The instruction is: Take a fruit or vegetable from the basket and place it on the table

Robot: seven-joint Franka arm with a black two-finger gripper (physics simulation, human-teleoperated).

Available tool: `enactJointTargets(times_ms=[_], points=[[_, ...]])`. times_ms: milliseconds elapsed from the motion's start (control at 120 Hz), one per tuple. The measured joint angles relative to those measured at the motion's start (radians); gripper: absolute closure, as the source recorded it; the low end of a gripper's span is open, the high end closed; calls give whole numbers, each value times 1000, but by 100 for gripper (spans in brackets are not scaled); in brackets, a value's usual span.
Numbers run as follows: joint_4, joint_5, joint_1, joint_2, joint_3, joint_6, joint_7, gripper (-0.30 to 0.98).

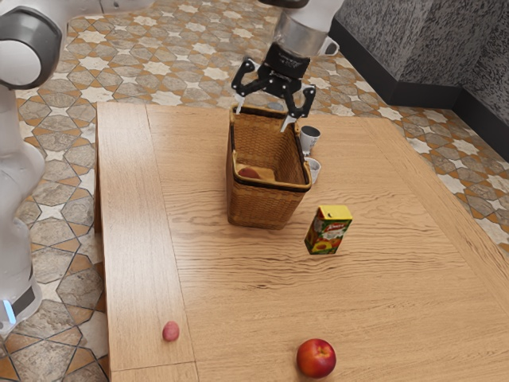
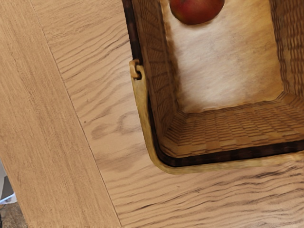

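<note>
Exterior view: reach across a wooden table (image 1: pixel 398 239) to the wicker basket (image 1: pixel 266 203). Hold the gripper (image 1: pixel 264 117) high near its far rim, fingers spread wide. See a carton (image 1: pixel 324 233) upright and two cups (image 1: pixel 310 138) beside the basket. Have the basket's red fruit (image 1: pixel 248 172) well below the fingertips, apart from them, on the basket floor near one wall. Spot another red fruit (image 1: pixel 316 358) and a small pink one (image 1: pixel 170 331) on the table.
</note>
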Motion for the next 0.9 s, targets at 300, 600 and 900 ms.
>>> enactJointTargets(times_ms=[300, 600, 900], points=[[0, -32, -16, -49, 16, 169, -129, 0], [53, 28, 21, -19, 37, 232, 436, 0], [-48, 43, 36, -1, 71, 298, 821, 0]])
